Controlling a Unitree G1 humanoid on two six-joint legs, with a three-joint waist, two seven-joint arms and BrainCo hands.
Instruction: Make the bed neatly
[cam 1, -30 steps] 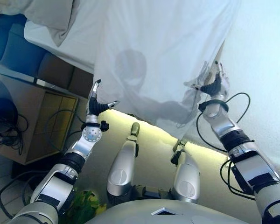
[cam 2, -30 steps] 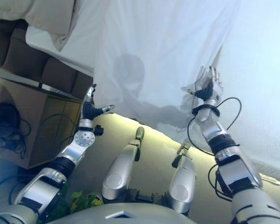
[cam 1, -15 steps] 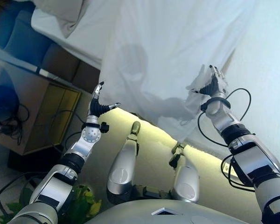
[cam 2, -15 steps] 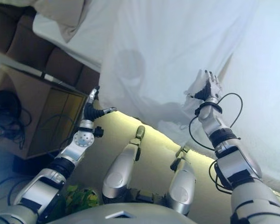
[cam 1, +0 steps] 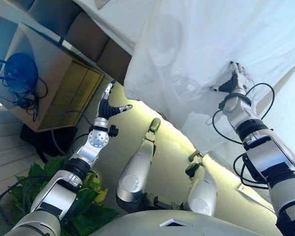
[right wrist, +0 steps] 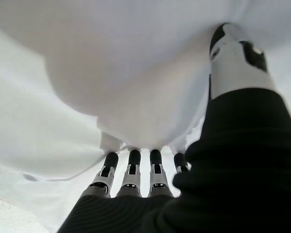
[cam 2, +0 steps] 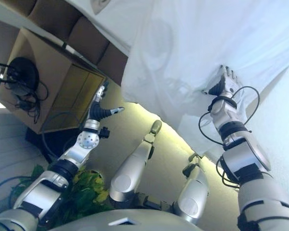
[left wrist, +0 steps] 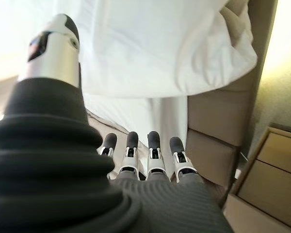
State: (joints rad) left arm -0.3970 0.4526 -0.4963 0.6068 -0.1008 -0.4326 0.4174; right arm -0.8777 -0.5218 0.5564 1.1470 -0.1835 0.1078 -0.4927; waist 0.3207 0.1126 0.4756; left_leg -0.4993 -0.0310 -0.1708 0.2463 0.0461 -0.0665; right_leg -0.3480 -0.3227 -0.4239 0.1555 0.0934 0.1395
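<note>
A white sheet hangs over the side of the bed and fills the upper right of the eye views. My right hand is raised against it, open, with the fingers straight. My left hand is held up in the air just below the sheet's lower left corner. It is open, fingers straight and thumb apart, and touches nothing. In the left wrist view the white bedding lies on the brown bed base.
A wooden bedside cabinet stands to the left, with a dark blue round object and cables on it. The brown padded bed frame runs beside it. A green leafy plant sits on the floor at the lower left.
The whole picture has swung, so the camera moved. My right hand stays open against the sheet and has reached a little farther out. The left hand stays open in the same pose.
</note>
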